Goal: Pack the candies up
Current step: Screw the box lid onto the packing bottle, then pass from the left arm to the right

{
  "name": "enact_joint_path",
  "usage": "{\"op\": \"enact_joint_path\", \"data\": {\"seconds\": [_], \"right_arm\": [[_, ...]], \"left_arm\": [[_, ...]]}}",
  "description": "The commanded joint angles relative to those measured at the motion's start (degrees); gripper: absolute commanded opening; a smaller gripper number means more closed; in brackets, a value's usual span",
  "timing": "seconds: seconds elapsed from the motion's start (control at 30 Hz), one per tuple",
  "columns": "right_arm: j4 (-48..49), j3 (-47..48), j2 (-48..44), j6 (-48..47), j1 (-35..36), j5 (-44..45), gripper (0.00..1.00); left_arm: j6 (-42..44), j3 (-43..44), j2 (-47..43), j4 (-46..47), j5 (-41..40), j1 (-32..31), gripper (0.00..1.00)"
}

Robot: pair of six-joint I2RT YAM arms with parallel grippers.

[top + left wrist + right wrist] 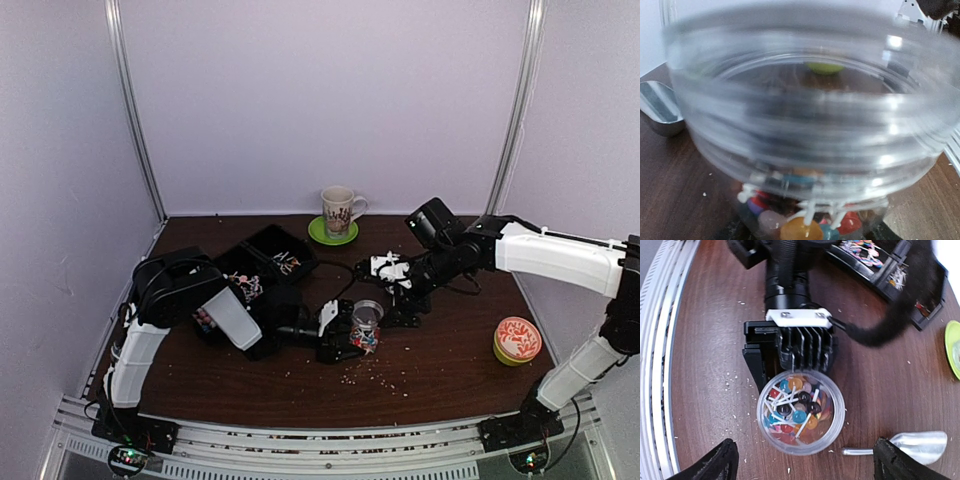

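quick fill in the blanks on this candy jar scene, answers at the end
1. The jar of candies is gripped by the ___ arm's gripper.
2. The right gripper hangs above the jar with its jaws ___.
3. The mug stands on a ___ saucer.
4. The metal scoop lies on the ___, not in the jar.
Missing words: left; open; green; table.

Likely a robotics lab — plain white walls, aluminium frame posts, robot arms bolted to a wooden table.
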Motion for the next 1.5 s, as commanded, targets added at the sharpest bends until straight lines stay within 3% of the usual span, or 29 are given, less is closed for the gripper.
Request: {"op": "enact_joint_path", "data": {"seconds": [0.0,0.67,0.93,1.2,1.47], "right_arm": [[-4.6,3.6,2.8,-8.2,0.4,-4.9,0.93],[-1.2,4.4,7.9,-5.1,2.7,-2.4,0.78],[-1.9,5.2,9.0,-2.9,2.7,-2.4,0.64],[1.0,3.8,8.8,6.3,3.2,1.6,0.61],[2.8,1.2,7.5,13.0,4.0,5.1,0.61]], "left_arm": [[2.6,1.8,-0.5,-3.7,7.2,0.0,0.21],[1.5,2.7,0.6,-4.1,7.2,0.0,0.21],[1.3,1.9,0.6,-3.8,0.4,0.0,0.20],[-1.0,1.5,0.5,-3.5,-7.8,0.0,0.20],[-1.8,1.2,0.4,-3.1,-9.4,0.0,0.20]]}}
